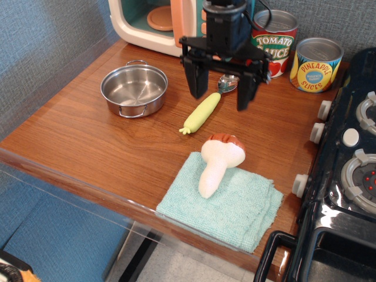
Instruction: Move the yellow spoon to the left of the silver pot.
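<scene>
The yellow spoon (pixel 203 111) lies on the wooden counter, its pale yellow-green handle pointing front-left and its silver bowl (pixel 228 84) toward the back. It lies to the right of the silver pot (pixel 134 90), which stands empty at the left. My black gripper (pixel 221 93) hangs open above the spoon's bowl end, one finger on each side of it, holding nothing.
A toy mushroom (pixel 217 160) lies on a teal cloth (pixel 232 204) at the front. A toy microwave (pixel 155 23) stands at the back, with a tomato can (pixel 274 42) and a pineapple can (pixel 316 63) at the back right. A black toy stove (pixel 346 170) borders the right.
</scene>
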Available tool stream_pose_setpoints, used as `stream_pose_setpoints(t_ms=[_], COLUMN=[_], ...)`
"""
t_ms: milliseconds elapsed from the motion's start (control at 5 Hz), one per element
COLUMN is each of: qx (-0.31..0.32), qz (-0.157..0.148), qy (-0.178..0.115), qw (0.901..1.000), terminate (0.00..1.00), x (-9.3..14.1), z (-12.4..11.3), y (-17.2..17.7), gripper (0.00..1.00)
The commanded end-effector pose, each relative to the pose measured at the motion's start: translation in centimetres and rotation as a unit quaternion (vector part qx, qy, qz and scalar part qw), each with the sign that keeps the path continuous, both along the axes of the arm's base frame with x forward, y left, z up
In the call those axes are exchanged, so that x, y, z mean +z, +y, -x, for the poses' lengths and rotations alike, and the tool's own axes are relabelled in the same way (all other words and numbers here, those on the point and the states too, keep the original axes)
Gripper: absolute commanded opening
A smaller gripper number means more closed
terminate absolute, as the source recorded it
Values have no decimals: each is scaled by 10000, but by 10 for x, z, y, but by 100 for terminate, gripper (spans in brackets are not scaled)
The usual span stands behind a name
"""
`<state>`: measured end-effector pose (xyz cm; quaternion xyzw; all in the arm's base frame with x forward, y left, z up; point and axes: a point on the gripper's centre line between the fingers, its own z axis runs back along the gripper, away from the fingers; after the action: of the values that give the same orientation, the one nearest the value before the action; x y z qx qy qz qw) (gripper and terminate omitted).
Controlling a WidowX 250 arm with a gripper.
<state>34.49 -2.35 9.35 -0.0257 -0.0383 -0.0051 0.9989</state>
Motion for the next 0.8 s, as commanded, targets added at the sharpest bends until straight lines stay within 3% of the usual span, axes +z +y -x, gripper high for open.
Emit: stream_pose_setpoints(t_ms=[0, 600], qx=[327, 149], qz=[-223, -627], qy=[-416, -324], qw=[9984, 9974], terminate=[0, 0], x=[-11, -54], z=[-49, -51], y=[43, 35], gripper=[100, 100])
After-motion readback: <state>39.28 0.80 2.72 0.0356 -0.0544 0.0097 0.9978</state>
